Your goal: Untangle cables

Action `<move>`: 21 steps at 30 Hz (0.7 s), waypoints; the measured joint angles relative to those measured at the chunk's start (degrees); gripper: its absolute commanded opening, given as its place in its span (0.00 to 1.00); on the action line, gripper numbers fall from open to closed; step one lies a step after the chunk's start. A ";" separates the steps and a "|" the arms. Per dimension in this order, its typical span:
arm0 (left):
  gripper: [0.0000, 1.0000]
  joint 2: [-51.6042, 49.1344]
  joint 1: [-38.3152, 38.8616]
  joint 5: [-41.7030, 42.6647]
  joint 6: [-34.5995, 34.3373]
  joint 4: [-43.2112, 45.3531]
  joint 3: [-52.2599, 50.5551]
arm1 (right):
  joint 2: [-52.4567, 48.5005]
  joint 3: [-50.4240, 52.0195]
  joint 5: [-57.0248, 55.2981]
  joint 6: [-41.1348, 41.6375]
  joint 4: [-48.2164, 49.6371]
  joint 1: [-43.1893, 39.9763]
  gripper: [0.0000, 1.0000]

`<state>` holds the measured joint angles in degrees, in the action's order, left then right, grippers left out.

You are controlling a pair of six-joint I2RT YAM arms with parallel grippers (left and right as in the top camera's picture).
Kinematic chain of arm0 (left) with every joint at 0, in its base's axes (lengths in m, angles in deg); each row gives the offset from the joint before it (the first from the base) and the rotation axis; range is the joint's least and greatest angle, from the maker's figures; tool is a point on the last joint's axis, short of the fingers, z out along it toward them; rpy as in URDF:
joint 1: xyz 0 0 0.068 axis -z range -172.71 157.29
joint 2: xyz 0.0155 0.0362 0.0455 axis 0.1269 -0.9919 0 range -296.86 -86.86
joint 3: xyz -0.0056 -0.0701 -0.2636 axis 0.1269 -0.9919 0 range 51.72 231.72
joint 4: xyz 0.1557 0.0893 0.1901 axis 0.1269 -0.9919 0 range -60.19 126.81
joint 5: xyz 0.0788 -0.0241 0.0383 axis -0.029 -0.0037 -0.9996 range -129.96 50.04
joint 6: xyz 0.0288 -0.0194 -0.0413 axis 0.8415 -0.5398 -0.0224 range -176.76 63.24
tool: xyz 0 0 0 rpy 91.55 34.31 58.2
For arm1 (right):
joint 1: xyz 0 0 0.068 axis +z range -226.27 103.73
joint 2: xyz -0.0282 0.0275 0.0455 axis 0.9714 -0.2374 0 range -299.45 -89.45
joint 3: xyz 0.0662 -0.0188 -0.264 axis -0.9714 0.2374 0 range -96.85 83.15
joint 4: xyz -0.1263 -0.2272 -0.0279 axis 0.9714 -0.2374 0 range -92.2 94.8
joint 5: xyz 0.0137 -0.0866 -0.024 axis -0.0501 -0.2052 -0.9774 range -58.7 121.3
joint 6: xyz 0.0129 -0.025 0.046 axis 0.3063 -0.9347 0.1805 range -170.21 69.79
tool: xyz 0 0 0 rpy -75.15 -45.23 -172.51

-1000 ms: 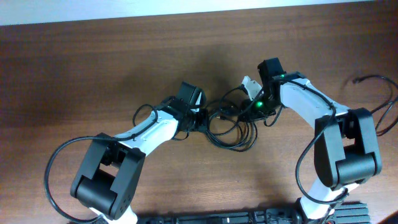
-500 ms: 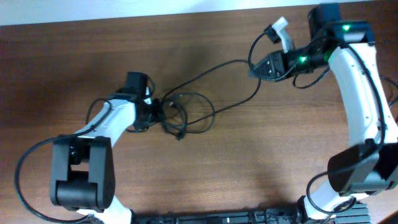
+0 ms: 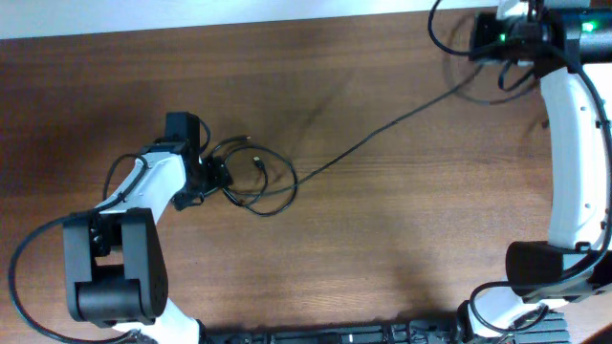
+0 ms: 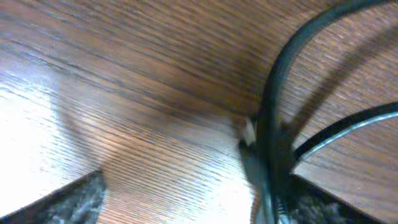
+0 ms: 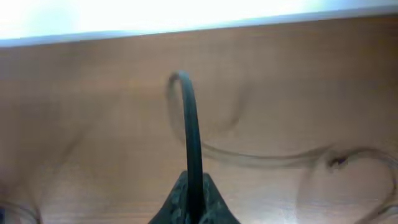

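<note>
The cables lie as a few loose black loops (image 3: 256, 178) on the wooden table, left of centre. One cable (image 3: 382, 129) runs from these loops in a long line up to the far right corner. There my right gripper (image 3: 475, 48) is shut on it, and the right wrist view shows the cord (image 5: 189, 124) arching up out of the closed fingertips (image 5: 194, 202). My left gripper (image 3: 216, 178) sits at the loops' left edge, open. In the left wrist view its fingers (image 4: 81, 198) stand wide apart, and a black cord (image 4: 273, 118) passes close to the right one.
The table's far edge (image 3: 287, 21) runs just behind the right gripper. Both arms' thicker black wires (image 3: 29, 248) hang beside their bases. A dark strip (image 3: 382, 334) lines the front edge.
The right gripper pulled one cable up and right to the far corner, drawing it out of the bundle. The left gripper slid left with the loops and opened.
</note>
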<state>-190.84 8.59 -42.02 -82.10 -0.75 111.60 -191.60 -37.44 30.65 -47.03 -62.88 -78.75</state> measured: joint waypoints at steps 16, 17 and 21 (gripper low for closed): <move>0.99 -0.11 -0.26 -2.60 0.04 -1.51 -0.09 | -0.28 -0.92 -4.87 -13.73 33.53 -10.10 0.04; 0.99 -0.11 -0.26 -2.62 0.07 -1.51 -0.09 | -0.35 -0.90 -4.63 -13.77 35.36 -10.10 0.04; 0.99 -0.11 -0.26 -2.82 0.04 -1.66 -0.09 | -1.55 -1.14 -4.07 -13.86 47.52 -10.10 0.04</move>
<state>-190.95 8.33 -44.84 -82.06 -2.41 111.51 -193.15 -38.58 26.59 -60.88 -15.37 -88.85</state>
